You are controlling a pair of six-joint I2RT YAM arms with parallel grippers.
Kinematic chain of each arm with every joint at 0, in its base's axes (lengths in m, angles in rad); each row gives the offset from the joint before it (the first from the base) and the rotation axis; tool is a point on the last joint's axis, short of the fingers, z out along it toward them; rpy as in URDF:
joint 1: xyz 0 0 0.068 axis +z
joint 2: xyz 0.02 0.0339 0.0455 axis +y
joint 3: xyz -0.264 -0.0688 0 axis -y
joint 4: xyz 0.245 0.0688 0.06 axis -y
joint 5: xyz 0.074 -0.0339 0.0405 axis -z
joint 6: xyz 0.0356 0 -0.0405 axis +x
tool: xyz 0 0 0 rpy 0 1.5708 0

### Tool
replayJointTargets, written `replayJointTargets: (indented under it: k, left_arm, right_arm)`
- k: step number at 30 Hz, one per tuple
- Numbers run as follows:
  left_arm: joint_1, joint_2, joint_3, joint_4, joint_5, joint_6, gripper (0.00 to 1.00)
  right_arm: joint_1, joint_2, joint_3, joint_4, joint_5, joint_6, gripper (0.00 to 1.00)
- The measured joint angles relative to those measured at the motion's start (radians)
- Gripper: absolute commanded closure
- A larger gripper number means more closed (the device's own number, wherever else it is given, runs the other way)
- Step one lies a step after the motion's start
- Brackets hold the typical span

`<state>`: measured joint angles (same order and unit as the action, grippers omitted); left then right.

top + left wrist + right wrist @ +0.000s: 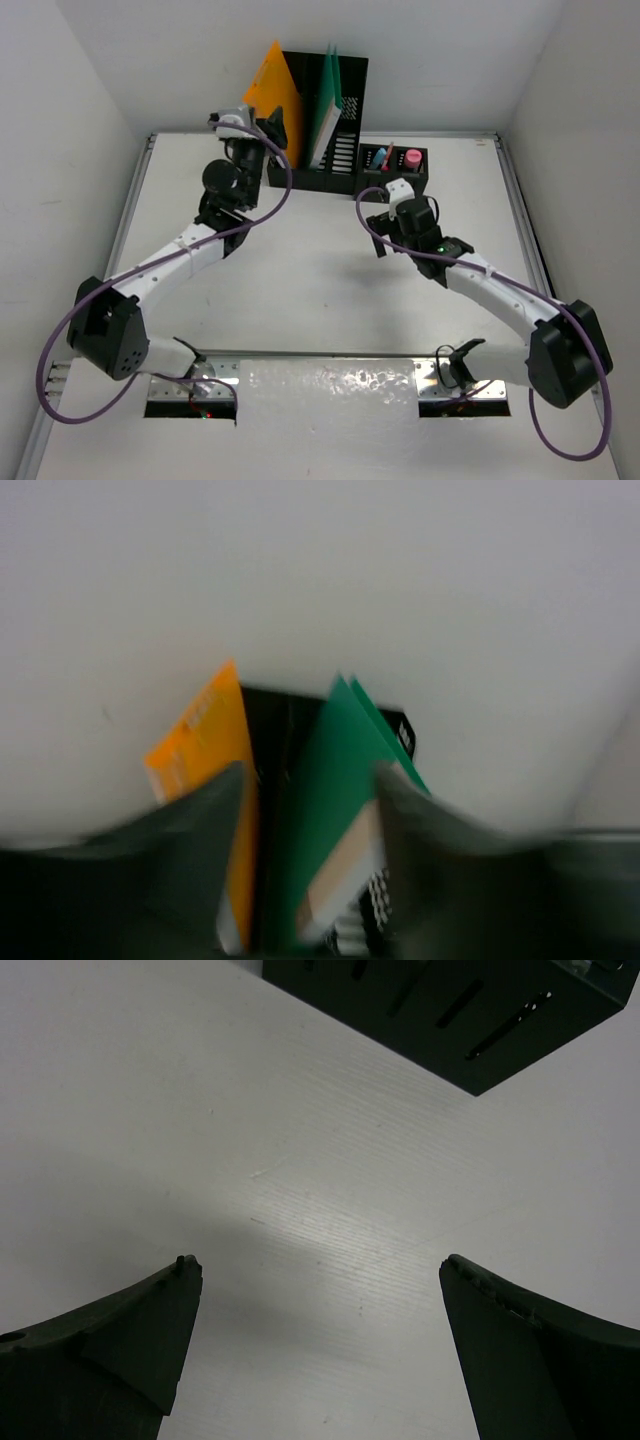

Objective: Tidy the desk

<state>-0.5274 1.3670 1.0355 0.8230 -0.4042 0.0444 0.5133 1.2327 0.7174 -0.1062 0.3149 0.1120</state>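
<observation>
White desk (pixel 200 1110), directly below right gripper (pixel 320 1265)

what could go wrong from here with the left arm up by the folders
The orange folder leans out of the file holder right beside the left gripper; a nudge from its open jaws could tip it onto the desk. The right gripper hangs open just short of the pen tray and could bump it if it advances.
</observation>
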Motion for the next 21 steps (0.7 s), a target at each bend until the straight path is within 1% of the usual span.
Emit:
replayJointTargets:
  k: [2,3,4,5,6,7,9,13,14,17,21]
  left_arm:
    - [0.000,0.012,0.011,-0.111,0.047,-0.040,0.87]
    - [0.001,0.023,0.022,-0.163,0.064,-0.054,0.93]
    - [0.000,0.035,0.032,-0.201,0.078,-0.064,0.92]
    - [0.000,0.053,0.045,-0.238,0.096,-0.069,0.81]
    - [0.001,0.072,0.054,-0.259,0.115,-0.069,0.59]
    - [0.001,0.094,0.063,-0.274,0.137,-0.064,0.30]
    - [0.002,0.144,0.070,-0.276,0.182,-0.066,0.18]
    - [0.002,0.264,0.090,-0.253,0.262,-0.050,0.14]
    - [0.002,0.307,0.115,-0.255,0.280,-0.040,0.03]
    - [0.002,0.419,0.186,-0.247,0.319,-0.017,0.03]
    - [0.002,0.491,0.203,-0.212,0.327,0.026,0.03]
  right_arm:
    - [0.000,0.008,0.013,0.000,0.006,-0.008,0.01]
    - [0.001,0.011,0.020,-0.002,0.016,-0.013,0.01]
    - [0.001,0.013,0.028,-0.003,0.024,-0.021,0.01]
    - [0.001,0.014,0.035,-0.005,0.032,-0.029,0.01]
    - [0.001,0.017,0.045,-0.007,0.041,-0.036,0.01]
    - [0.001,0.021,0.058,-0.007,0.047,-0.045,0.01]
    - [0.001,0.032,0.081,-0.006,0.052,-0.057,0.01]
    - [0.001,0.050,0.116,-0.003,0.053,-0.068,0.01]
    - [0.001,0.053,0.121,-0.001,0.053,-0.069,0.01]
    - [0.001,0.057,0.123,-0.001,0.052,-0.071,0.01]
    - [0.001,0.058,0.123,-0.003,0.052,-0.077,0.01]
